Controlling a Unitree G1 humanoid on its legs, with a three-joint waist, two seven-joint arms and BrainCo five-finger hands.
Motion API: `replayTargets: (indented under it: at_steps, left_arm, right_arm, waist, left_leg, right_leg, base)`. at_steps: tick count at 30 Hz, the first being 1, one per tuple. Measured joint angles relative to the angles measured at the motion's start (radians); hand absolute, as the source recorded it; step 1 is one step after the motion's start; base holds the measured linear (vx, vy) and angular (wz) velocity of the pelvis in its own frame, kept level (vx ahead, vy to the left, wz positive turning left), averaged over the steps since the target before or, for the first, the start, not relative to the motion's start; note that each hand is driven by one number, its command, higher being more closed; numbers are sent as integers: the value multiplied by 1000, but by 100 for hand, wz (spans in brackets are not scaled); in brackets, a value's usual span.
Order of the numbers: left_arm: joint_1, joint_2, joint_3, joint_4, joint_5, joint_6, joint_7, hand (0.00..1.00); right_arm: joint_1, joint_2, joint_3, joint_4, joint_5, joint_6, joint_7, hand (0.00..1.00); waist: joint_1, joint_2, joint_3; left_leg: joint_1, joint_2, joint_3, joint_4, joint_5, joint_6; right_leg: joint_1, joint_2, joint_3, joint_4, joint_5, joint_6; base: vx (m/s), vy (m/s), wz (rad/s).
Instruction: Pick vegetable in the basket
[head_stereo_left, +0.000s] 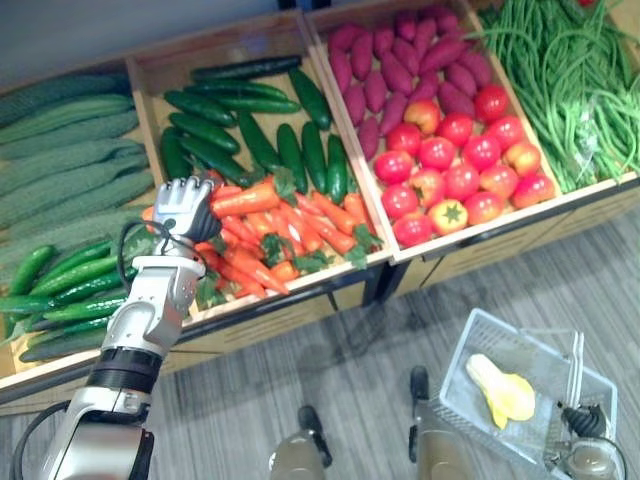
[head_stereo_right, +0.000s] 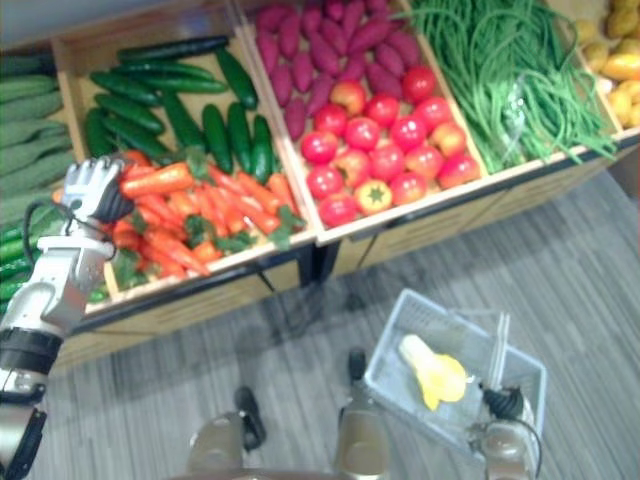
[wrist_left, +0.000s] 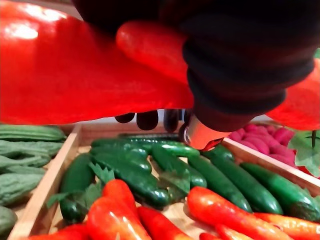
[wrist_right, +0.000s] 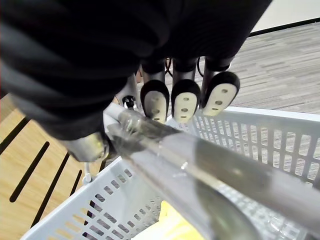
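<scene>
Where the left hand (head_stereo_left: 185, 208) clasps a carrot (head_stereo_left: 250, 198) — its tip is hidden.

This looks like the vegetable section of a shop. Slanted wooden crates (head_stereo_left: 480, 250) stand side by side, filled with sorted piles of cucumbers (head_stereo_left: 250, 130), carrots (head_stereo_left: 270, 225), tomatoes (head_stereo_left: 455, 160), long green beans (head_stereo_left: 570, 80) and purple roots (head_stereo_left: 400, 60), perhaps sweet potatoes. A plastic shopping basket (head_stereo_left: 458, 368) is nearby.
</scene>
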Motion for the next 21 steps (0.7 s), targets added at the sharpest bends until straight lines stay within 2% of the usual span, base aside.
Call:
replayTargets:
  at_steps: [7,13,18,21]
  left_arm:
    - [39,18,24,-15,7,0,-3,100]
    - [86,15,74,-21,7,2,-2,100]
    - [241,-40,202,-185,-14,3,12,100]
    - [309,-78,213,-280,-60,-19,16,100]
  right_arm:
    - [17,12,-13,34,-2,2,3,100]
    - [31,12,-82,40,-37,14,4,100]
    - [32,8,-118,73,-39,19,4,100]
    - [26,-8,-118,77,-40,24,11,100]
  waist:
    - [0,2,-47]
    - [-6,10,-86]
    - [-4,9,-137]
    - [-7,9,-154]
  left_leg:
    - [46,-19,-10,-58,36,-1]
    - [75,-32,-30,-104,56,-2]
    - [104,-46,-31,-139,66,-2]
    - [127,-52,-28,-152,64,-3]
  right_leg:
    - [33,-7,-17,-9,0,-1]
    - [64,-13,-41,-26,-3,-4]
    - [83,-16,-44,-43,-5,-9]
    - [97,-18,-41,-45,-10,-16]
  base:
    - [-11,-8,7]
    - [-10,-4,8]
    - [25,1,2]
    - [11,5,-3]
